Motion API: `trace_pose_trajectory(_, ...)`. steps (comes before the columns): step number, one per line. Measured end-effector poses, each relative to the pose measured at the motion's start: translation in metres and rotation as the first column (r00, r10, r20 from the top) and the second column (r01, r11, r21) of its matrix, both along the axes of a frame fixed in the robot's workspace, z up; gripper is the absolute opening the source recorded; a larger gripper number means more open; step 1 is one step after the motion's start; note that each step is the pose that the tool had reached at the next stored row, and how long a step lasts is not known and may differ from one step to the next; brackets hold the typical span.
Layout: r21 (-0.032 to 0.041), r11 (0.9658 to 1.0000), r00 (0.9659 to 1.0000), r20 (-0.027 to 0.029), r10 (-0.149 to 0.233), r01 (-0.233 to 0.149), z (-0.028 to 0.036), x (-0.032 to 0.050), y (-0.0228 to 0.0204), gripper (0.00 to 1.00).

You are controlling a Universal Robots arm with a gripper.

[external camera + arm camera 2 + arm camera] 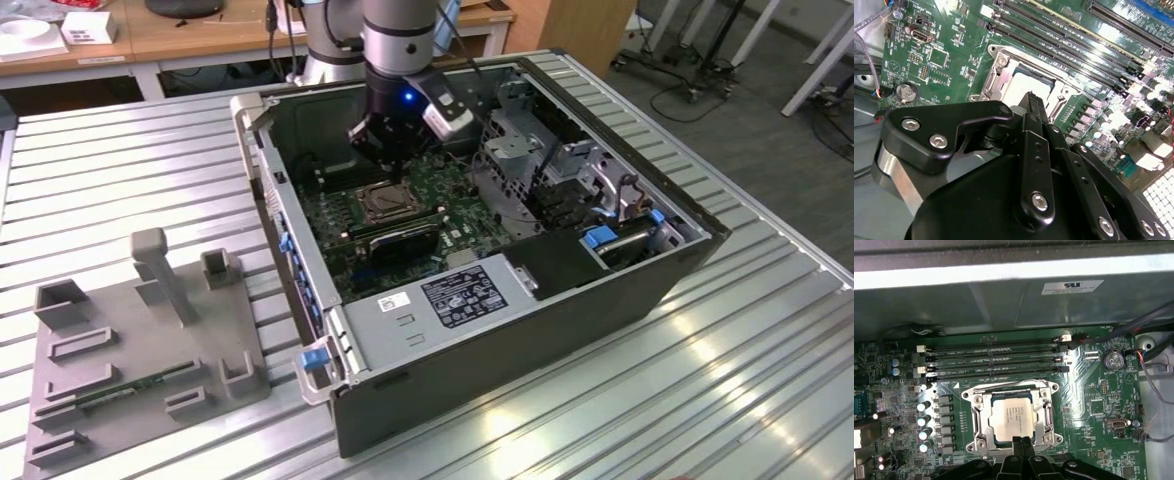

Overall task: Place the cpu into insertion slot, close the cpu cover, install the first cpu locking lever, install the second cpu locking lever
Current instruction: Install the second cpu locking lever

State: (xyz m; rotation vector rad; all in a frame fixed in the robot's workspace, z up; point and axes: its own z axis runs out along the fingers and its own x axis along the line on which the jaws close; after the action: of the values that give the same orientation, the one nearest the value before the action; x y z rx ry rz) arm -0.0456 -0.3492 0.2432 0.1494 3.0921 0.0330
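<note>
Gripper (1022, 444), fingers pressed together and gripping nothing, is hovering at the socket's 6 o'clock edge in the first wrist view, likely to work the frame, while the cpu (1010, 417) is sitting seated beneath the closed cpu cover (1040, 414).

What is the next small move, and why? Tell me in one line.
Probably ease the gripper down a touch onto the near edge of the cpu cover. The cpu already sits in its socket, the cover lies framing it, and the shut fingertips are right at that edge. I cannot tell whether any lever is latched.
</note>
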Motion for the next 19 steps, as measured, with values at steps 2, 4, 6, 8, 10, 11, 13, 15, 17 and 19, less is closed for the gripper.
trace_pose_trajectory(2,-0.0001,1.0,1.0,-0.0001,0.0,0.0,0.0,0.0,-0.0015,0.1)
trace_pose_trajectory(4,0.0,1.0,1.0,0.0,0.0,0.0,0.0,0.0,-0.0036,0.1)
trace_pose_trajectory(6,0.0,1.0,1.0,0.0,0.0,0.0,0.0,0.0,-0.0059,0.1)
trace_pose_trajectory(8,0.0,1.0,1.0,0.0,0.0,0.0,0.0,0.0,-0.0081,0.1)
trace_pose_trajectory(10,-0.0001,1.0,1.0,0.0,0.0,0.0,0.0,0.0,-0.0098,0.1)
trace_pose_trajectory(11,0.0,1.0,1.0,0.0,0.0,0.0,0.0,0.0,-0.0098,0.1)
trace_pose_trajectory(13,0.0,1.0,1.0,0.0,0.0,0.0,0.0,0.0,-0.0098,0.1)
trace_pose_trajectory(15,0.0,1.0,1.0,0.0,0.0,0.0,0.0,0.0,-0.0118,0.1)
trace_pose_trajectory(17,0.0,1.0,1.0,0.0,0.0,0.0,0.0,0.0,-0.012,0.1)
trace_pose_trajectory(19,-0.0002,1.0,1.0,-0.0001,0.0,0.0,0.0,0.0,-0.013,0.1)
